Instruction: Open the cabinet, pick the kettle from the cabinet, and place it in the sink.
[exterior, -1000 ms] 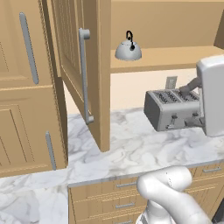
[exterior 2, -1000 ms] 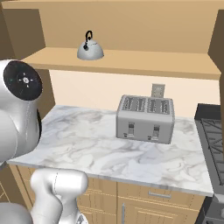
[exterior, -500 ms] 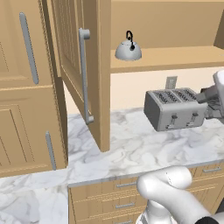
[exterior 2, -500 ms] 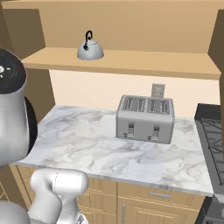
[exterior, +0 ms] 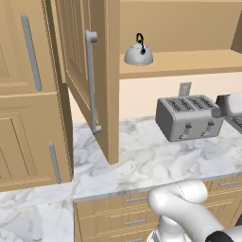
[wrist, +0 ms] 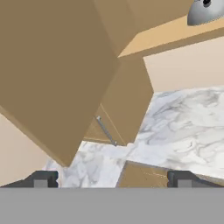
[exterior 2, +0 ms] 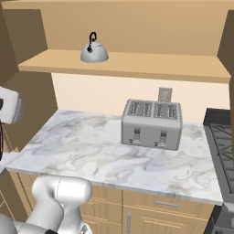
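The cabinet [exterior: 189,64] stands open, its door [exterior: 75,56] swung out to the left with the long grey bar handle [exterior: 90,82] on its edge. The silvery kettle [exterior: 138,54] with a black top handle sits upright on the cabinet shelf [exterior 2: 137,64], seen again as the kettle [exterior 2: 94,52] and at the top right as the kettle [wrist: 204,11]. My gripper [wrist: 112,180] is open and holds nothing; it hangs low and left of the kettle, facing the brown door panel [wrist: 57,74]. The sink is out of view.
A grey four-slot toaster [exterior: 189,118] stands on the marble counter [exterior: 142,165] below the shelf, also the toaster [exterior 2: 151,123]. A dark stove [exterior 2: 221,146] borders the counter's right end. A tall wooden cabinet [exterior: 28,94] rises at the left, with drawers [exterior: 123,212] under the counter.
The white arm has swung towards the picture edges: right in the left base view, left in the right base view. Kettle, door and toaster have not moved. The jaws stay open.
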You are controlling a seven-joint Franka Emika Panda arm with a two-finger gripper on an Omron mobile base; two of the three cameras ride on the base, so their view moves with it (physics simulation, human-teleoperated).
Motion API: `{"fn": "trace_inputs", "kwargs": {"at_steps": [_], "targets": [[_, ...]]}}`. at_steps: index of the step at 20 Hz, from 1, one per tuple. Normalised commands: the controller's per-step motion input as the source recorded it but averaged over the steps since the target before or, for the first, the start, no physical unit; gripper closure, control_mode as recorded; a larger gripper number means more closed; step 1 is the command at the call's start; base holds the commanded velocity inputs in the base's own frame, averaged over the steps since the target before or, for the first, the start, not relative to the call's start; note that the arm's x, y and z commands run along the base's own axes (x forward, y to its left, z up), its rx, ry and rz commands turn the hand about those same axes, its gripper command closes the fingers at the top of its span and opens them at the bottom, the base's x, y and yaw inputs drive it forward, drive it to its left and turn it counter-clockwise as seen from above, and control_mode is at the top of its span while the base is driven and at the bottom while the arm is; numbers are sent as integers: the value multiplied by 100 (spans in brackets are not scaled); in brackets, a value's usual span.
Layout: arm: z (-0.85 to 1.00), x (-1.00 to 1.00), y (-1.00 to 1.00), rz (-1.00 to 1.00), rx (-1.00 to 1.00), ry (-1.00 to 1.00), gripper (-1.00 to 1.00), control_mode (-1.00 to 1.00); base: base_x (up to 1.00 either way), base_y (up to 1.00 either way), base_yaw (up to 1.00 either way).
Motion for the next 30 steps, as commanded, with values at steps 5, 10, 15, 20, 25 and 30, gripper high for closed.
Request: {"fn": "trace_inputs", "kwargs": {"at_steps": [5, 10, 15, 20, 25, 30], "targets": [[2, 1, -17, -6, -15, -18, -100, -100, 0, 0, 0], [1, 22, -5, -10, -5, -1, -100, -100, 0, 0, 0], [0, 41, -2, -15, 0, 2, -100, -100, 0, 0, 0], [0, 37, -8, -12, -2, -1, -100, -100, 0, 0, 0], [0, 24, -22, -4, -11, -7, -100, -100, 0, 0, 0], [0, 46, -11, 0, -8, -2, -100, -100, 0, 0, 0]]}}
